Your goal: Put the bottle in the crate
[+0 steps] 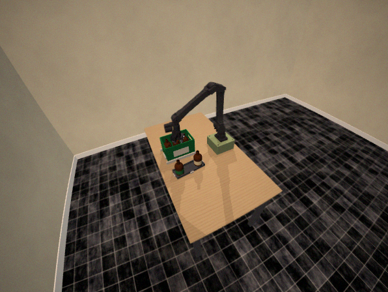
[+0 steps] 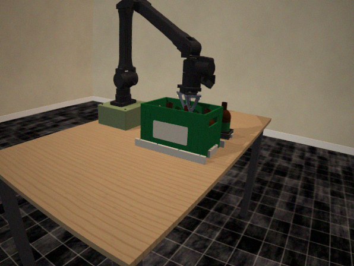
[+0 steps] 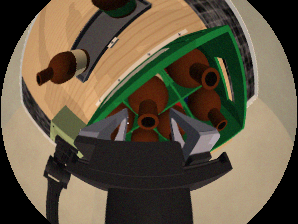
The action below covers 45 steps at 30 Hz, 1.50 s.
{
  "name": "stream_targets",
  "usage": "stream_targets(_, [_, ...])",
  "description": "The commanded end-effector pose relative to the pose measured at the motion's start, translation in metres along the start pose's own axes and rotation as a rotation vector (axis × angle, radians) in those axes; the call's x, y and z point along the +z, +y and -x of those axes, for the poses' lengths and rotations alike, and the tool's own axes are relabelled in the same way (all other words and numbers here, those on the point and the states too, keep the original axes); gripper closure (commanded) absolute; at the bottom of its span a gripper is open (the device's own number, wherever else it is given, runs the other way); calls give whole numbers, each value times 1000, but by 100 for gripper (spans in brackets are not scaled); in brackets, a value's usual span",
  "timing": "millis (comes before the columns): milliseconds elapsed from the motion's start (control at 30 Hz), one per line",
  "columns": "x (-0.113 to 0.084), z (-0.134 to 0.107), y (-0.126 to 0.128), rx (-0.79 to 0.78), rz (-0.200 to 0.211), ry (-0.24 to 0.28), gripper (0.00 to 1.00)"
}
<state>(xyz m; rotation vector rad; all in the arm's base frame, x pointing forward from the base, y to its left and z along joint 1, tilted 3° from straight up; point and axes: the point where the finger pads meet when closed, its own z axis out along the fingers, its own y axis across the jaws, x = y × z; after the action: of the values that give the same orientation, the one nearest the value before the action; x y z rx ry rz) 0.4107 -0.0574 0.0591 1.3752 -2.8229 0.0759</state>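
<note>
The green crate (image 1: 192, 147) (image 2: 199, 133) (image 3: 238, 95) stands upright and holds several brown bottles. My gripper (image 1: 176, 140) (image 2: 190, 110) (image 3: 148, 112) points down with its fingertips just inside the crate's top. It is open. One bottle (image 3: 148, 95) stands in the crate with its neck between the spread fingers in the wrist view, not gripped. No empty slot shows; the fingers and walls hide part of the crate. The dark tray (image 1: 189, 168) (image 2: 227, 135) (image 3: 100, 35) holds a green-labelled bottle (image 1: 178, 167) (image 2: 226, 117) (image 3: 117, 6) and a cream-labelled bottle (image 1: 197, 158) (image 3: 64, 67) upright at its ends.
White strips (image 2: 169, 149) lie along the foot of the crate. The arm's green base block (image 1: 221, 145) (image 2: 119, 117) (image 3: 65, 125) stands beside the crate. The tray lies close to the crate's long side. The crate stands near a long edge of the wooden table (image 1: 221, 195) (image 2: 104, 184).
</note>
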Motion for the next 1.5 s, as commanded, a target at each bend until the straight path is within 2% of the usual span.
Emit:
stream_targets(0, [2,-2,-1,-6,-2,-4,39])
stream_targets(567, [-1,-3,0,-6,-1,-3,39])
stream_targets(667, [-8,-4,2,-6,-3,-4,39])
stream_targets(833, [-32,8,-19,-4,-51,-33,39])
stream_targets(1100, [-42,9,-17,-4,-51,-33,39])
stream_targets(1133, [-35,9,-16,-5,-31,-21,39])
stream_targets(1200, [-49,10,-17,-4,-52,-34,39])
stream_targets(1467, [-70,12,-15,-2,-52,-35,39])
